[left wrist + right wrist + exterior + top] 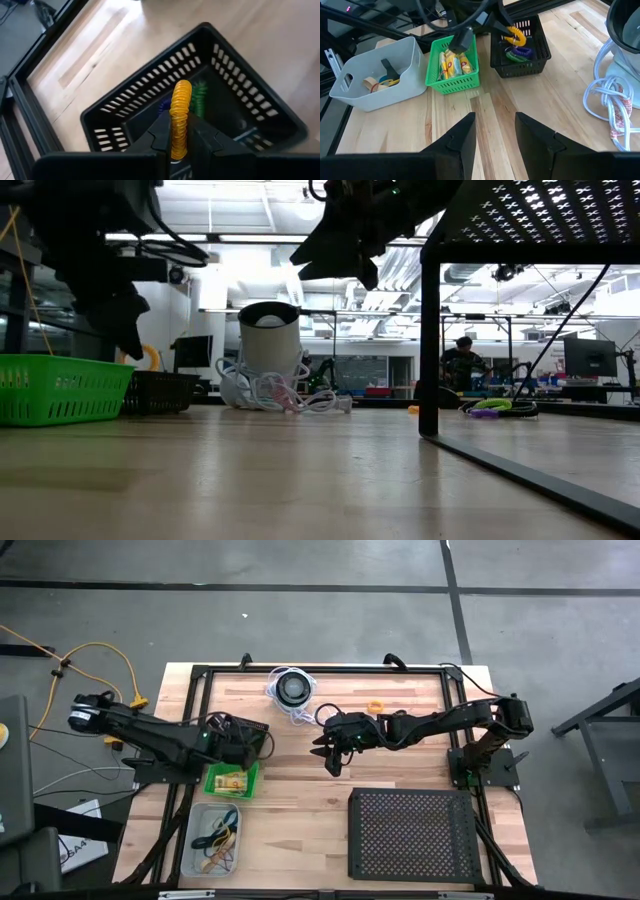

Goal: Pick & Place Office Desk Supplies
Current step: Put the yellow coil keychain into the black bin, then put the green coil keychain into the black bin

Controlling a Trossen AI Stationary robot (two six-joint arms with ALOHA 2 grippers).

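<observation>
Orange coil (pixel 180 119), a small springy ring, sits clamped between the fingers of the left pincer (pixel 180 145), standing upright out of the closed tips. Directly below that pincer is a black slotted basket (pixel 235 65), and at the bottom of it lie a green coil (pixel 200 95) and a purple coil (pixel 164 105), just beside each other. In the right wrist view the same orange coil (pixel 515 34) hangs above the basket (pixel 538 49) with the green and purple ones under it.

Next to the black basket, on the side nearer the bench's front edge, stands a green basket (pixel 214 783) holding little yellow packets (pixel 452 65). Beyond that is a pale grey bin (pixel 407 55) with scissors and other tools in brown, yellow and dark tones.

Right pincer (pixel 329 753) hangs over the bare middle of the wooden bench (pixel 300 810), well apart from the baskets, its fingers (pixel 462 137) spread apart with nothing between them. Behind it, toward the far edge, a white cylinder with a black rim and a white coiled cord (pixel 292 690) rests on the bench, and a small yellow ring (pixel 375 706) lies near the right arm. A large black perforated tray (pixel 412 835) stands raised at the front right corner.
</observation>
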